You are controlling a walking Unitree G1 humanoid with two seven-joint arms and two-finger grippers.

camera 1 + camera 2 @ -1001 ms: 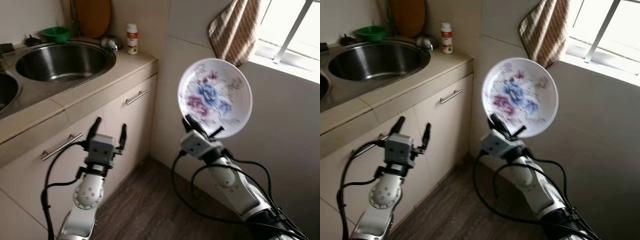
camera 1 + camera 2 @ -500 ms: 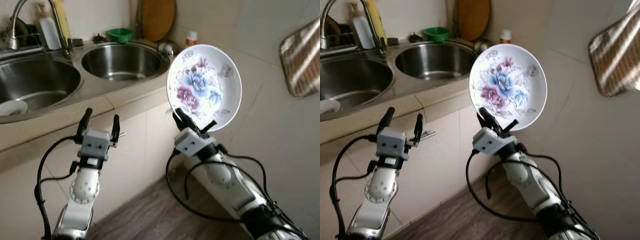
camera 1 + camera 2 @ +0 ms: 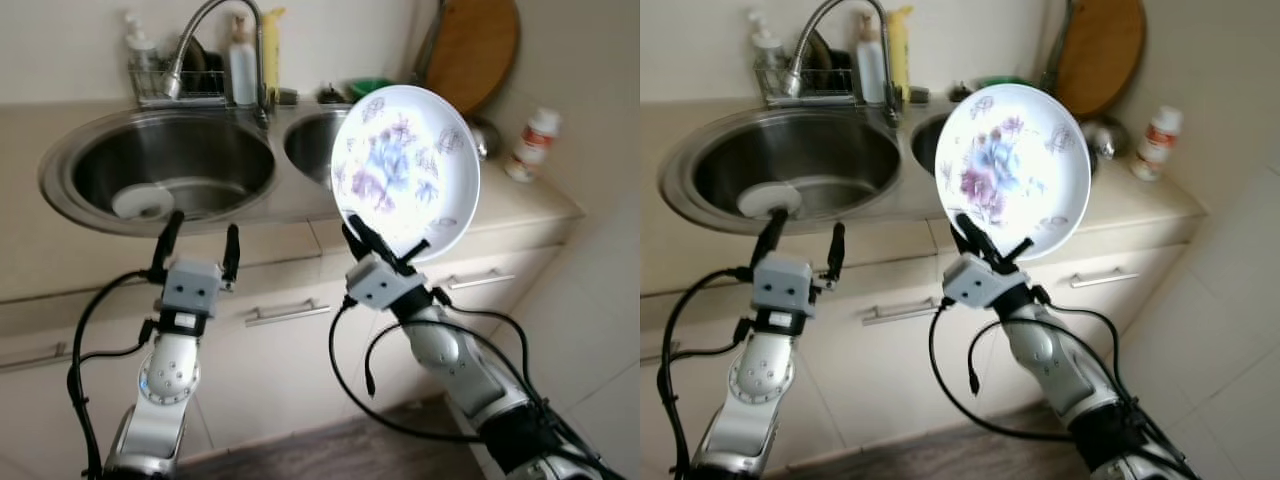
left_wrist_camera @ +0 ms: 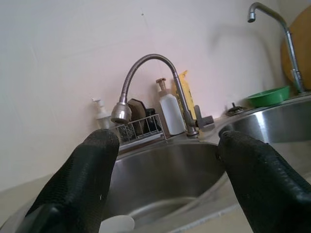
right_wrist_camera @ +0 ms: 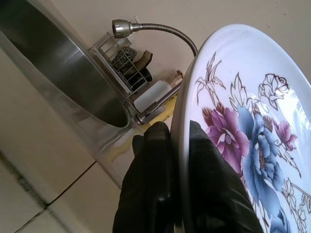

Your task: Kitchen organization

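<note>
Head pair downward (wrists close).

We see a glossy glazed ceramic plate (image 3: 405, 170), smooth with printed flowers. Sink (image 3: 170, 170) and faucet (image 4: 146, 77) are brushed steel. Tabletop (image 3: 520, 200) is matt beige stone. Round board (image 3: 470, 50) is wood. Claw fingers (image 4: 82, 189) are matt, grainy black rubber.

Right basin (image 3: 312, 145) mostly hidden behind plate (image 3: 405, 165), green bowl (image 3: 370, 86) barely clearing plate's rim, bottle (image 3: 530, 145) label right of plate unreadable, plate cut off in right wrist view.
</note>
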